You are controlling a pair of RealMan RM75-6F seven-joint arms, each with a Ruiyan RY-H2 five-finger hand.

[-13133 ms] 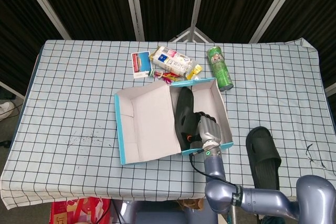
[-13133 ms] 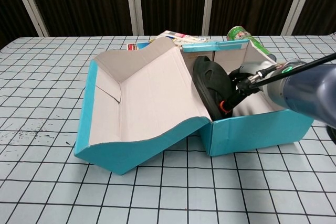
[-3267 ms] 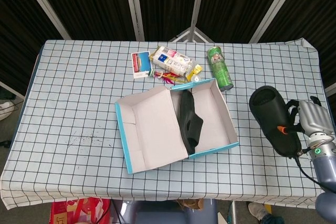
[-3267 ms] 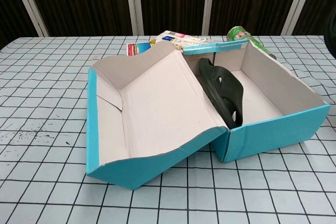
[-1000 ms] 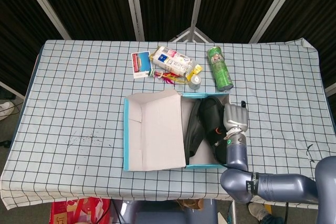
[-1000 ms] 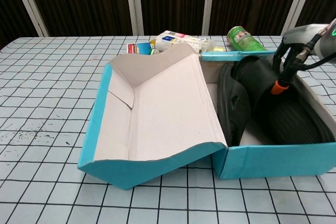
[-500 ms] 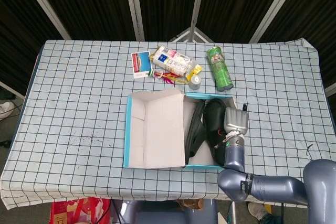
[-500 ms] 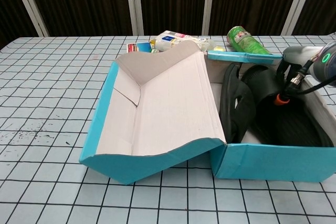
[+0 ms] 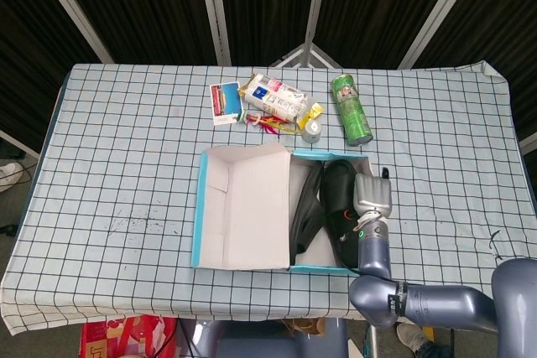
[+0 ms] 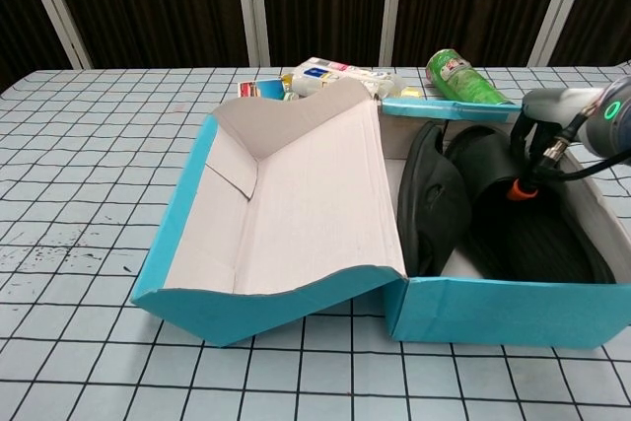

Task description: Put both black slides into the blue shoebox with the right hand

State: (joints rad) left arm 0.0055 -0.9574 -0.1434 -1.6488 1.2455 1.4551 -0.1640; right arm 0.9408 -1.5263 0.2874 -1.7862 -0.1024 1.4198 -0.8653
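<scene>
The blue shoebox stands open near the table's front edge, its lid folded out to the left. One black slide stands on its side against the box's left wall. The second black slide lies flat beside it on the box floor. My right hand reaches over the right wall and grips this second slide's edge; its fingers are mostly hidden. The chest view shows the box, the standing slide, the flat slide and my right hand at the far right. My left hand shows in neither view.
Behind the box lie a green can, a snack packet, a red-and-blue card and a small silver cup. The checked tablecloth stretches bare to the left. The box's front wall sits close to the table's front edge.
The second slide has moved from the table to the box floor. The box has shifted slightly right, and the first slide leans further over. My right hand has moved right, to the second slide.
</scene>
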